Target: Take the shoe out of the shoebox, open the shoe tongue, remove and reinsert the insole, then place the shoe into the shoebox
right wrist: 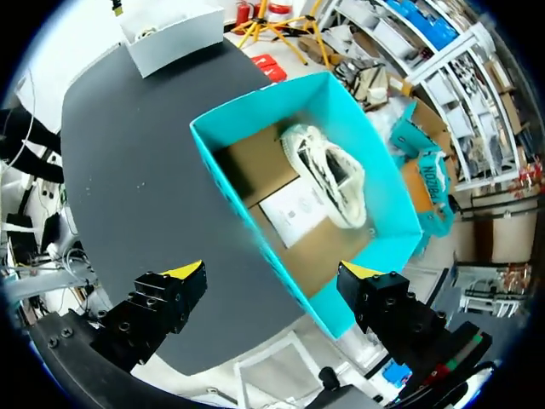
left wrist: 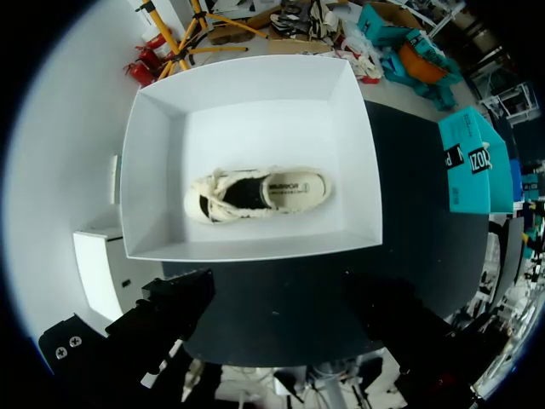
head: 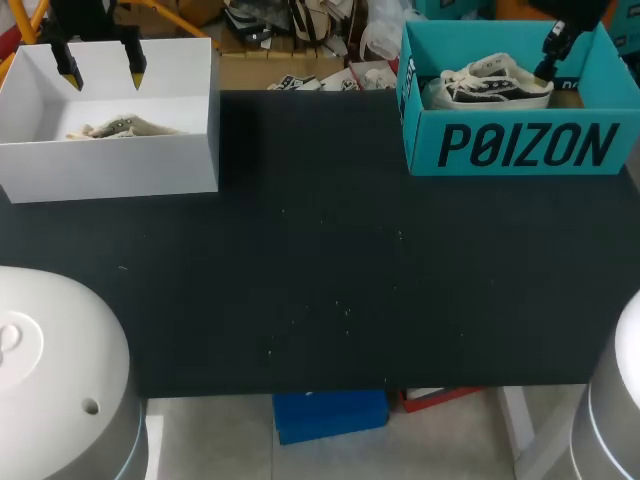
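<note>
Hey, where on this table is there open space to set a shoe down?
The black table top is bare between the white cardboard box and the teal cardboard box, and all along the front. Crowded: the cream shoe lies in the white box, the black-and-white shoe in the teal one.

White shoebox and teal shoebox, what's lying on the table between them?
Nothing; in the head view only bare black table separates the white shoebox from the teal shoebox.

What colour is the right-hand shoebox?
The shoebox is teal with black lettering, clearest in the head view.
</note>
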### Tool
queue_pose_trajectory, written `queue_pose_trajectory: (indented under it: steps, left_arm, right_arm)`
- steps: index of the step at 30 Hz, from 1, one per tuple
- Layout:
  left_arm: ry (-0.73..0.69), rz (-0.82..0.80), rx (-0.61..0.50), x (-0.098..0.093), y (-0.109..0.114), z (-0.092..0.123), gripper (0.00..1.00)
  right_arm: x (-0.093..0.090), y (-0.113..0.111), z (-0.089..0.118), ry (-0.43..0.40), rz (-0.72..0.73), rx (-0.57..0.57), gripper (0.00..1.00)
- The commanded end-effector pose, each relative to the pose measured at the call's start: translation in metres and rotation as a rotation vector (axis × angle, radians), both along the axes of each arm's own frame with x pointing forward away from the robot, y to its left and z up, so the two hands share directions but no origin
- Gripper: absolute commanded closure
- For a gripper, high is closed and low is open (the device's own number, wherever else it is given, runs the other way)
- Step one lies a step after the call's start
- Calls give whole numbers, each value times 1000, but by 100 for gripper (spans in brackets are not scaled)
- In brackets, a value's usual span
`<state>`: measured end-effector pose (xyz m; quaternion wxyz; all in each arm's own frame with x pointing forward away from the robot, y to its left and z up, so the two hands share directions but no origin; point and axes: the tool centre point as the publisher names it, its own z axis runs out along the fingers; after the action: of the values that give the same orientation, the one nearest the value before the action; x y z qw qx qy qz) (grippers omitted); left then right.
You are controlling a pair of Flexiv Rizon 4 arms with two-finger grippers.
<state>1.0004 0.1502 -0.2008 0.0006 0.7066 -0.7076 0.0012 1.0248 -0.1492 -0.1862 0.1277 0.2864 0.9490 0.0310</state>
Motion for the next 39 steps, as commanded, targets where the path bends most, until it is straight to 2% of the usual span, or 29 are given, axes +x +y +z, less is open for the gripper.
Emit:
queue_pose_trajectory:
  steps: [1, 11, 14, 15, 16, 17, 19, 21, 22, 26, 28, 30, 34, 39]
  left_arm:
    - [1, 1, 1, 0, 0, 1, 0]
    - [1, 1, 1, 0, 0, 1, 0]
    - [1, 1, 1, 0, 0, 1, 0]
    - [1, 1, 1, 0, 0, 1, 0]
    - [1, 1, 1, 0, 0, 1, 0]
    - [1, 1, 1, 0, 0, 1, 0]
    - [1, 1, 1, 0, 0, 1, 0]
    - [1, 1, 1, 0, 0, 1, 0]
    - [1, 1, 1, 0, 0, 1, 0]
    - [1, 1, 1, 0, 0, 1, 0]
    - [1, 1, 1, 0, 0, 1, 0]
    - [1, 1, 1, 0, 0, 1, 0]
    - [1, 1, 1, 0, 0, 1, 0]
    - [1, 1, 1, 0, 0, 1, 0]
  right_arm:
    - [27, 4, -7, 65, 345, -102, 0]
    - [77, 29, -32, 100, 505, -120, 1]
    - [91, 34, -42, 100, 528, -118, 20]
    - [95, 35, -46, 99, 531, -119, 22]
    - [99, 36, -50, 101, 535, -115, 19]
    - [104, 36, -55, 103, 538, -116, 31]
    - [110, 36, -62, 106, 540, -123, 46]
    - [117, 36, -69, 108, 547, -130, 41]
    - [122, 35, -73, 108, 544, -135, 48]
    - [133, 32, -85, 108, 543, -144, 43]
    - [138, 31, -91, 107, 545, -149, 48]
    - [143, 30, -99, 107, 547, -150, 44]
    - [153, 28, -110, 109, 547, -151, 51]
    - [161, 27, -126, 112, 551, -150, 50]
